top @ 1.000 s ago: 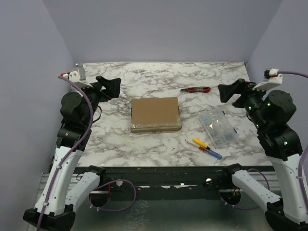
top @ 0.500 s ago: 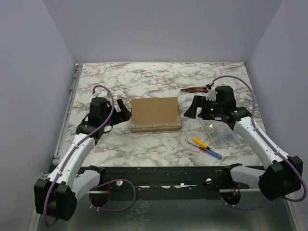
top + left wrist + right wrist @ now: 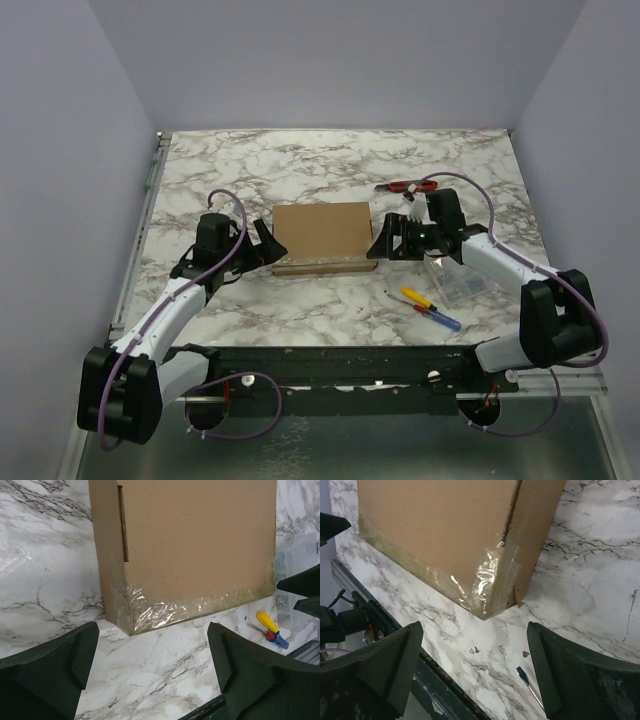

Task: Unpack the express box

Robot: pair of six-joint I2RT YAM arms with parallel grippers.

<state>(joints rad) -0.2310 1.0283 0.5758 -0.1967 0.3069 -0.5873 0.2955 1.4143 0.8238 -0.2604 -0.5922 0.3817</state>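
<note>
The express box (image 3: pixel 323 237) is a flat brown cardboard mailer, closed, lying in the middle of the marble table, with clear tape along its near edge. My left gripper (image 3: pixel 266 243) is open and empty just left of the box's near left corner (image 3: pixel 122 625). My right gripper (image 3: pixel 383 243) is open and empty just right of the box's near right corner (image 3: pixel 487 611). Neither gripper touches the box. In each wrist view the taped corner lies ahead of the spread fingers.
A clear plastic compartment case (image 3: pixel 458 270) lies right of the box, under my right arm. A yellow-handled tool (image 3: pixel 416 297) and a blue-and-red tool (image 3: pixel 441 319) lie near the front edge. A red utility knife (image 3: pixel 405 187) lies behind the right gripper. A thin screwdriver tip (image 3: pixel 527 681) shows in the right wrist view.
Both arms came down from raised poses and reached in toward the box. Each gripper now sits low beside a near corner. The box has not moved.
</note>
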